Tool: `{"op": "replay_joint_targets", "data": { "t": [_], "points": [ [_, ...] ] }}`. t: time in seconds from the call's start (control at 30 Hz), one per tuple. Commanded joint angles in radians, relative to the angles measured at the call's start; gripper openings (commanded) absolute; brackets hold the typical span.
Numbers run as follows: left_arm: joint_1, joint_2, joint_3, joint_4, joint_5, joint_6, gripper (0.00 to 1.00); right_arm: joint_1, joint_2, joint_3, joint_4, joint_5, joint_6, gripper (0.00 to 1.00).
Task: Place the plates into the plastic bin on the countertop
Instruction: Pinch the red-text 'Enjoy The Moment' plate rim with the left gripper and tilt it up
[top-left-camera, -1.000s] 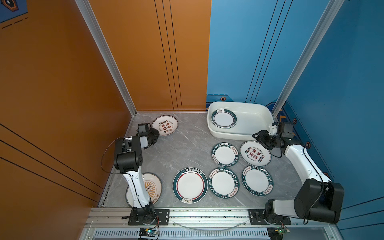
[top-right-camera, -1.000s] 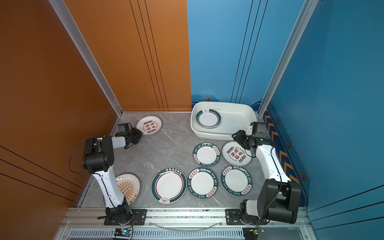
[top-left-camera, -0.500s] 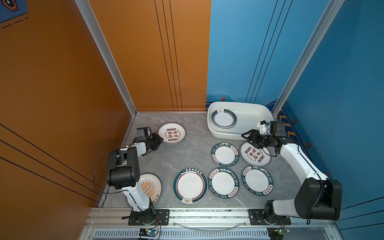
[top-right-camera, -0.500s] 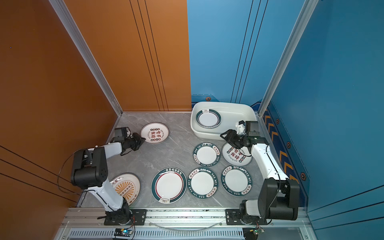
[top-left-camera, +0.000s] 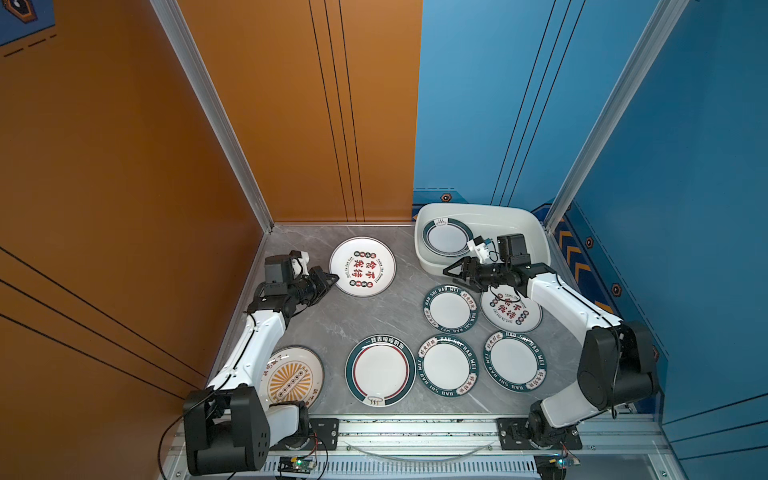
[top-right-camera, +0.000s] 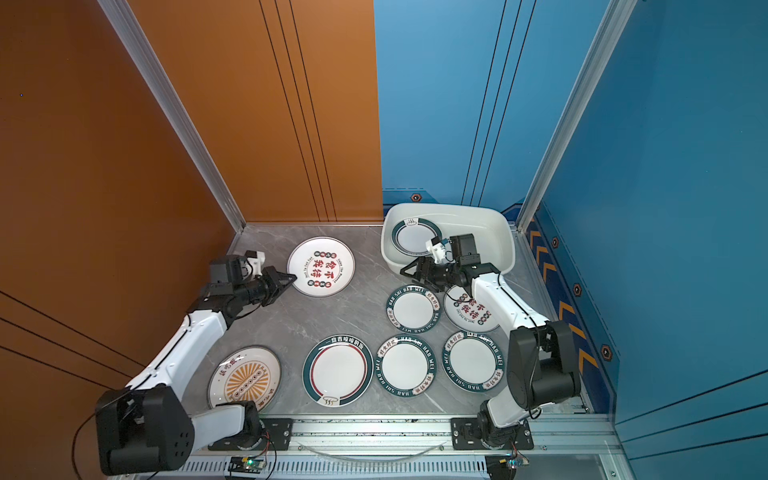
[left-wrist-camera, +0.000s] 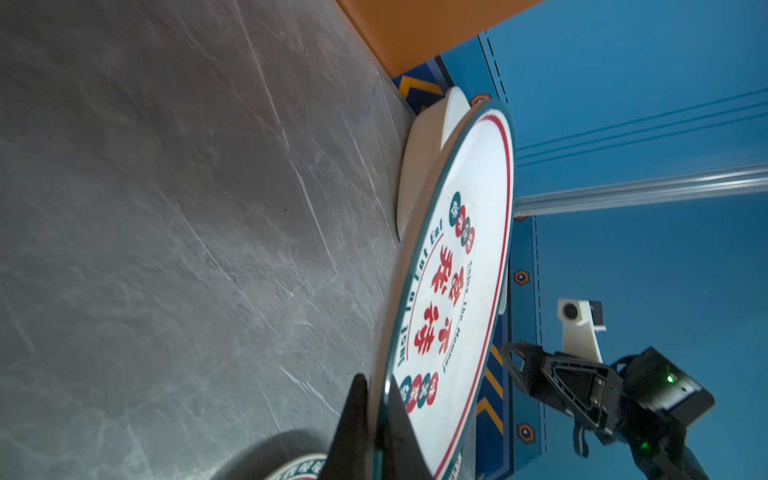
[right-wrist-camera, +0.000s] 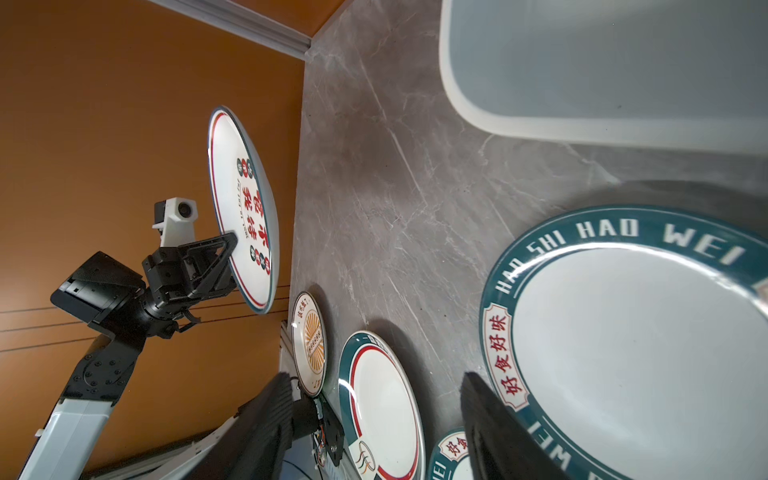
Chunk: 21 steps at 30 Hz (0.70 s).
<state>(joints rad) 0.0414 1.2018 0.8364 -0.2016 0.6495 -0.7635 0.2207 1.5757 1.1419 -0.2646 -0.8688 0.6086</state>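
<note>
My left gripper (top-left-camera: 330, 276) is shut on the rim of a white plate with red characters (top-left-camera: 362, 267), held tilted above the countertop (top-left-camera: 365, 316) at the back left. The left wrist view shows the fingers (left-wrist-camera: 353, 415) pinching that plate (left-wrist-camera: 457, 270) on both faces. My right gripper (top-left-camera: 454, 277) hangs open and empty in front of the plastic bin (top-left-camera: 513, 224), over a green-rimmed plate (top-left-camera: 451, 309). One green-rimmed plate (top-left-camera: 446, 239) lies in the bin. Several more plates lie flat on the countertop, among them a sunburst plate (top-left-camera: 291, 376) and a red-ringed one (top-left-camera: 380, 370).
The orange wall (top-left-camera: 187, 208) stands close behind my left arm and the blue wall (top-left-camera: 685, 249) beside my right arm. A red-character plate (top-left-camera: 513, 313) lies partly under my right forearm. Bare marble (top-left-camera: 365, 316) lies between the two grippers.
My left gripper has carried the red-character plate right and forward, away from the back-left corner. My right gripper has swung left along the bin's front and opened wider.
</note>
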Motion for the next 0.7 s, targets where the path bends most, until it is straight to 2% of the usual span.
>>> {"op": "replay_joint_targets", "data": {
  "t": [0.0, 0.4, 0.67],
  "points": [
    [-0.047, -0.029, -0.007, -0.035, 0.074, 0.006, 0.00, 0.036, 0.036, 0.051, 0.080, -0.034, 0.044, 0.67],
    [-0.196, 0.029, 0.064, -0.035, 0.128, -0.005, 0.00, 0.101, 0.090, 0.074, 0.137, -0.070, 0.063, 0.65],
    [-0.240, 0.077, 0.109, -0.051, 0.121, 0.018, 0.00, 0.127, 0.109, 0.072, 0.156, -0.098, 0.065, 0.58]
  ]
}}
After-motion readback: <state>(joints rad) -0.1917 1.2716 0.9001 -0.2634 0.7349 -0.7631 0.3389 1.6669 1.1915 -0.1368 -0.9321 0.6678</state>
